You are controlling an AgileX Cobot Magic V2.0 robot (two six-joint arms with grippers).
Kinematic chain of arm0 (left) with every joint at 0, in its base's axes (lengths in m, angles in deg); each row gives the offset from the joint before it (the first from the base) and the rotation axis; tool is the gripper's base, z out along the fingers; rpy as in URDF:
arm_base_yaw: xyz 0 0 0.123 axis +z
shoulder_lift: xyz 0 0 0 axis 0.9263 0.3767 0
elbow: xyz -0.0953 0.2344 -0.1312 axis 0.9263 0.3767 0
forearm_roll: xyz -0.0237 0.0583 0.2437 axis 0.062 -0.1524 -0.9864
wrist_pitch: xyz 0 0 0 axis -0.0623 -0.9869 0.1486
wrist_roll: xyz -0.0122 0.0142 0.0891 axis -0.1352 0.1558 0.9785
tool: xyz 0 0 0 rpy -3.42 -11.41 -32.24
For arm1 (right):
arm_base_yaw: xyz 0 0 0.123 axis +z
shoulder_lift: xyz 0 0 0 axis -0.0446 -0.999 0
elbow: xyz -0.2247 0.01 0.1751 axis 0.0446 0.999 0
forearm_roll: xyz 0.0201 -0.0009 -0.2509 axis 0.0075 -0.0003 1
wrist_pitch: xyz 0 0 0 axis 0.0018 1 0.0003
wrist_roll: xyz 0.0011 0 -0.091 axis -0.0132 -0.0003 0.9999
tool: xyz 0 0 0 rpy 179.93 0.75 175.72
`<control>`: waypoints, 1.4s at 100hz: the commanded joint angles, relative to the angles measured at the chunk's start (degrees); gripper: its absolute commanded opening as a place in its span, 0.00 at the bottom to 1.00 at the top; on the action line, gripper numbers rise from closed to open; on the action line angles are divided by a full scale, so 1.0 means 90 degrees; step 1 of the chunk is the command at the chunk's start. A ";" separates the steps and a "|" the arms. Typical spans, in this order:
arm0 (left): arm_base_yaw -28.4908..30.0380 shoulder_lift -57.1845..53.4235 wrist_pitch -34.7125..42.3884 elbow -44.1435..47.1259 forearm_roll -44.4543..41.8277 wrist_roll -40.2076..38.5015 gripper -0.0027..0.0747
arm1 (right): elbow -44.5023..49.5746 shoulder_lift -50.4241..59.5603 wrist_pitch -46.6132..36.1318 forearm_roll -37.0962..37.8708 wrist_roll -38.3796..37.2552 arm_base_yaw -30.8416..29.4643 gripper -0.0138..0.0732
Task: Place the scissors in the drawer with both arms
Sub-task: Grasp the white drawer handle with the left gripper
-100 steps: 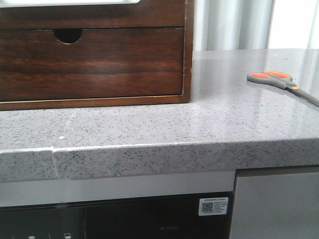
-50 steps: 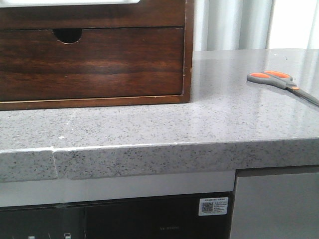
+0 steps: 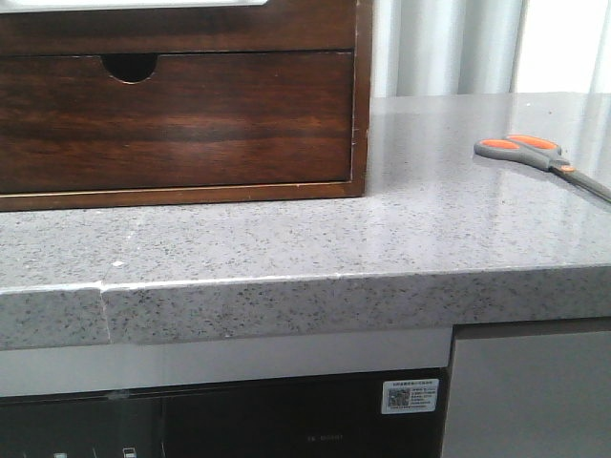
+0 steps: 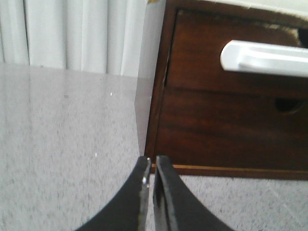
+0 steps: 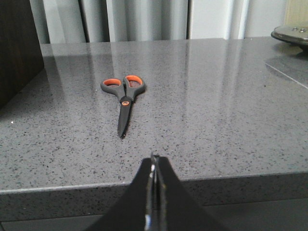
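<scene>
Grey speckled stone counter (image 3: 315, 239) carries the scissors (image 3: 540, 158) flat, blades together, off to the right and well apart from the wooden cabinet (image 3: 359, 114). We see the drawer (image 4: 226, 57) with its white handle (image 4: 264, 57) pushed in; left gripper (image 4: 152, 169) and right gripper (image 5: 154, 163) both have jaws pressed together, holding nothing

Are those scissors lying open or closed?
Closed. The scissors lie flat on the counter, blades together as one dark strip, orange-lined loops side by side.
</scene>
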 commanded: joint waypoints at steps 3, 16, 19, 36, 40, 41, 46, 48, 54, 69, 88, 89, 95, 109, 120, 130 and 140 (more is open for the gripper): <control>-0.0039 0.0133 -0.0052 -0.0693 -0.0162 0.0001 0.01 | -0.0706 -0.0295 0.0214 -0.0173 -0.0008 0.0086 0.08; -0.0039 0.0581 -0.0075 -0.1155 -0.0165 0.0001 0.01 | -0.1276 -0.0900 0.0447 -0.0513 -0.0008 0.0143 0.08; -0.0039 0.0675 -0.0047 -0.1222 -0.0180 0.0001 0.01 | -0.1358 -0.1014 0.0431 -0.0546 -0.0008 0.0143 0.08; -0.0039 0.1151 0.0383 -0.1332 -0.0192 0.0001 0.01 | -0.1530 -0.1489 0.0232 -0.0561 -0.0008 0.0143 0.08; -0.0039 0.1225 0.0513 -0.1332 -0.0192 0.0001 0.01 | -0.1530 -0.1528 0.0244 -0.0561 -0.0008 0.0143 0.08; -0.0039 0.1271 0.0569 -0.1332 -0.0192 0.0001 0.01 | -0.1530 -0.1531 0.0244 -0.0561 -0.0008 0.0143 0.08; -0.0039 0.1376 0.0798 -0.1332 -0.0192 0.0001 0.02 | -0.1530 -0.1535 0.0259 -0.0561 -0.0008 0.0143 0.08; -0.0039 0.1410 0.0850 -0.1332 -0.0192 0.0001 0.02 | -0.1530 -0.1535 0.0273 -0.0561 -0.0008 0.0143 0.08; -0.0039 0.1569 0.1022 -0.1332 -0.0218 0.0001 0.08 | -0.1530 -0.1535 0.0288 -0.0561 -0.0008 0.0143 0.08; -0.0039 0.2277 0.1564 -0.1332 -0.0472 0.0001 0.43 | -0.1530 -0.1535 0.0288 -0.0561 -0.0008 0.0143 0.08; -0.0049 0.3248 0.3588 -0.1332 -0.1000 0.0001 0.53 | -0.1530 -0.1535 0.0288 -0.0561 -0.0008 0.0143 0.08; -0.0049 0.3283 0.3647 -0.1332 -0.1220 0.0001 0.53 | -0.1530 -0.1535 0.0288 -0.0561 -0.0008 0.0143 0.08; -0.0049 0.3589 0.4081 -0.1332 -0.2426 0.0001 0.53 | -0.1530 -0.1535 0.0288 -0.0561 -0.0008 0.0143 0.08; -0.0049 0.4248 0.4897 -0.1345 -0.4792 -0.0195 0.53 | -0.1517 -0.1535 0.0288 -0.0561 -0.0008 0.0143 0.08; -0.0049 0.4702 0.5263 -0.1354 -0.5124 -0.0140 0.53 | -0.1475 -0.1535 0.0288 -0.0561 -0.0008 0.0143 0.08; -0.0049 0.5040 0.5674 -0.1354 -0.5552 0.0137 0.53 | -0.1451 -0.1535 0.0288 -0.0561 -0.0008 0.0143 0.08; -0.0049 0.5334 0.5993 -0.1388 -0.5979 0.0181 0.53 | -0.1451 -0.1535 0.0288 -0.0561 -0.0008 0.0143 0.08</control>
